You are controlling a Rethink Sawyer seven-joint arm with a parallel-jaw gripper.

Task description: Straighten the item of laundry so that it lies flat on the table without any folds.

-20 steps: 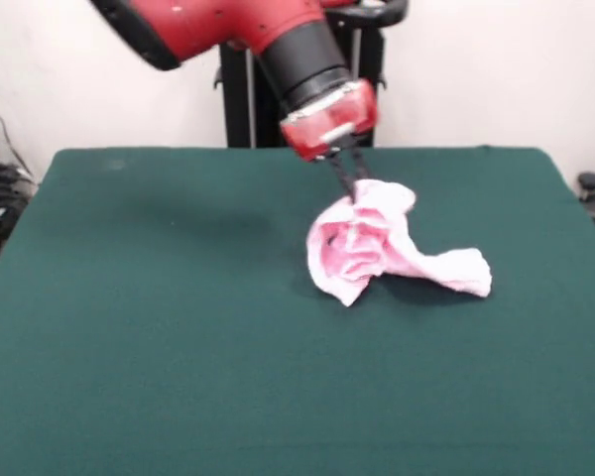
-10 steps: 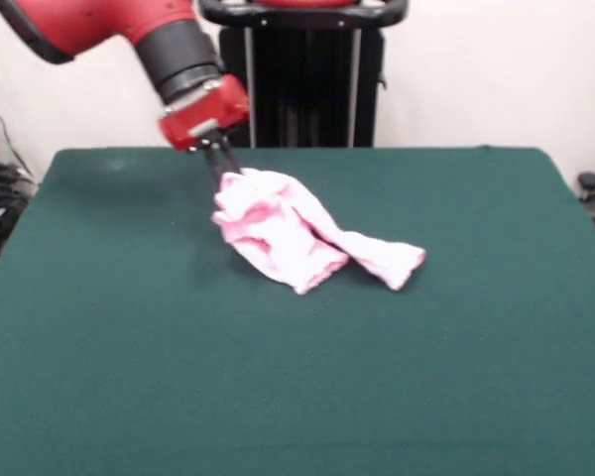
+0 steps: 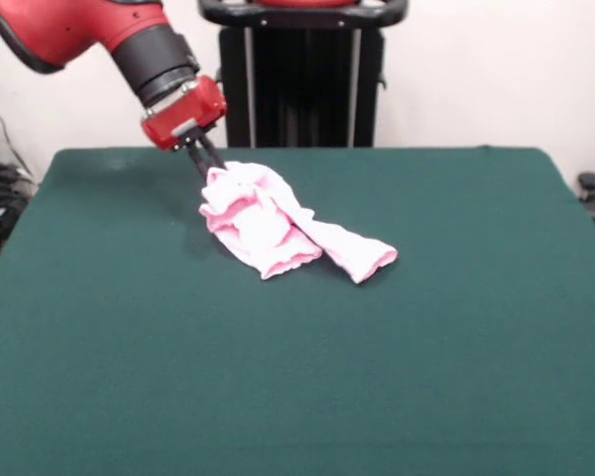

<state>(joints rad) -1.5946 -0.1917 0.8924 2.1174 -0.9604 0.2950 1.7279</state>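
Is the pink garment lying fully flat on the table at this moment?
No: the baby pants are bunched and folded, their upper end pinched and lifted by the gripper above the green table.

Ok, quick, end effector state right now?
End effector: closed on the upper edge of the pink baby pants, which trail down across the green table, still bunched.

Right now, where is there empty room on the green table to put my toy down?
Lots of room. The table is bare across the whole near half in the front view, and on the picture's right, past the pink baby pants. There is also a bare strip at the picture's left edge. It is crowded only toward the far left, where the gripper grips the bunched pants.
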